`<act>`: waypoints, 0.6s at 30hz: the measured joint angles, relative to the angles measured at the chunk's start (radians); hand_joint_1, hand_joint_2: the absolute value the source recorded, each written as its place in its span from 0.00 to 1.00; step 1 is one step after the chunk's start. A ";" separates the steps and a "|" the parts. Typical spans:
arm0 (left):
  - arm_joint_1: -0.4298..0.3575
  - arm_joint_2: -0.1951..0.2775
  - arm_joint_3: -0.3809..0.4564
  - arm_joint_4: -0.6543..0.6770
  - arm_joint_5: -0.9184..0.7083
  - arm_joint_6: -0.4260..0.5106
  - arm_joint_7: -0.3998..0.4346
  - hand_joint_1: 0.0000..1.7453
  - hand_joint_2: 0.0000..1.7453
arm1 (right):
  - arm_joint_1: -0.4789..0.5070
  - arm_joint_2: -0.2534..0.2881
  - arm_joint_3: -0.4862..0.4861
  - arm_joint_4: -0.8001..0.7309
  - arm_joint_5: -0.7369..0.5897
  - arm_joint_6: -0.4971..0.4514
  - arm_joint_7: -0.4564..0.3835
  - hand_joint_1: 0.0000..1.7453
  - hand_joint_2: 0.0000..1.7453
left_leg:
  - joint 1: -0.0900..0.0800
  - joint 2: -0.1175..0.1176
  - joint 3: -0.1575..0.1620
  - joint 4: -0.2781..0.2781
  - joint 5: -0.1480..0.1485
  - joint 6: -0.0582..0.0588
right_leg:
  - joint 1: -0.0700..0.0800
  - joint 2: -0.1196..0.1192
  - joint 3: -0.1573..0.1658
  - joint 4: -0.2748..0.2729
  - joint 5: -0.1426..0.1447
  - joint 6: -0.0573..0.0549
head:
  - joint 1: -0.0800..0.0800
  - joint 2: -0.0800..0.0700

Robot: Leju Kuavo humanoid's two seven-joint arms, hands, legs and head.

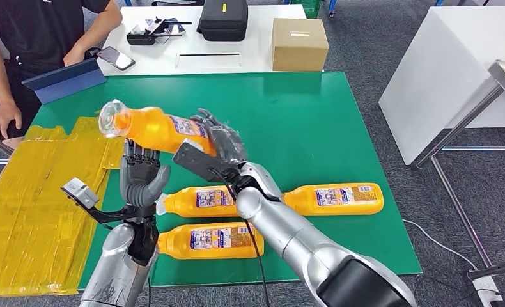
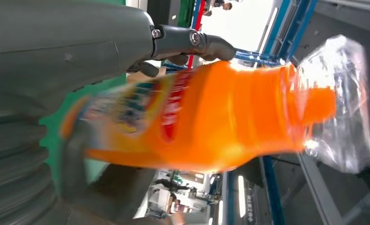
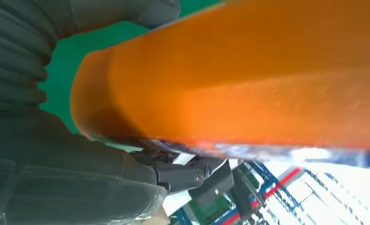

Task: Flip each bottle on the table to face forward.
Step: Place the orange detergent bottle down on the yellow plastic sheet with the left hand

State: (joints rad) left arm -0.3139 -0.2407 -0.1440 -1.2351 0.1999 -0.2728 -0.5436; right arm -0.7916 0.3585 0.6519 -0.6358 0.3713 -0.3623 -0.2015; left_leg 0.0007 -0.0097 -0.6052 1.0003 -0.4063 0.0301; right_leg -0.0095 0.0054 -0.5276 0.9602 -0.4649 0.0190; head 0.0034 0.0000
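Note:
My right hand [image 1: 223, 144] grips the base end of an orange bottle [image 1: 153, 128] and holds it lifted over the green table [image 1: 314, 128], its clear-wrapped cap pointing left. In the right wrist view the bottle [image 3: 248, 79] lies across my right hand [image 3: 80, 164]. My left hand [image 1: 140, 178] stands just below the bottle's neck with its fingers spread upward. In the left wrist view the blurred bottle [image 2: 211, 117] passes between the left hand's thumb and fingers [image 2: 192, 40]. Three more orange bottles lie on the table, labels up: one [image 1: 199, 201], one [image 1: 334, 198], one [image 1: 206, 242].
Yellow sheeting [image 1: 32, 204] covers the table's left part. A person [image 1: 39, 38] sits at the back left by a blue tablet [image 1: 64, 80]. A white table behind holds a cardboard box [image 1: 299, 43], a black case [image 1: 222, 19] and a phone [image 1: 116, 58]. A white stand [image 1: 442, 70] is at the right.

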 joint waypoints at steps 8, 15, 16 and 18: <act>-0.012 0.002 0.028 0.017 0.018 0.028 0.002 0.00 1.00 | -0.009 -0.003 0.256 0.010 -0.044 -0.019 0.096 1.00 1.00 | 0.000 -0.001 0.000 0.000 0.000 0.000 | 0.000 0.000 -0.003 0.000 0.000 0.000 | 0.000 0.000; 0.005 0.008 0.055 0.012 0.017 0.051 0.007 0.00 1.00 | -0.013 -0.004 0.387 -0.001 -0.015 -0.009 0.154 1.00 1.00 | 0.000 0.000 -0.001 0.000 0.000 0.000 | 0.000 0.000 -0.002 0.001 0.000 0.000 | 0.000 0.000; 0.009 0.009 0.059 0.010 0.017 0.052 0.010 0.00 1.00 | -0.013 -0.005 0.400 -0.003 -0.011 -0.008 0.161 1.00 1.00 | 0.000 0.000 -0.001 0.000 0.000 0.000 | 0.000 0.000 -0.003 0.001 0.000 0.000 | 0.000 0.000; 0.016 0.010 0.065 0.007 0.020 0.052 0.017 0.04 1.00 | -0.013 -0.005 0.420 -0.007 -0.005 -0.007 0.170 1.00 1.00 | 0.000 -0.001 -0.001 0.000 0.000 0.000 | 0.000 0.000 -0.003 0.001 0.000 0.000 | 0.000 0.000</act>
State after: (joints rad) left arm -0.2983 -0.2304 -0.0786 -1.2281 0.2194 -0.2204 -0.5269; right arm -0.8048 0.3531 1.0719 -0.6427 0.3660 -0.3697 -0.0316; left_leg 0.0005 -0.0103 -0.6060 1.0002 -0.4062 0.0300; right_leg -0.0096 0.0056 -0.5310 0.9611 -0.4649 0.0189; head 0.0034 0.0000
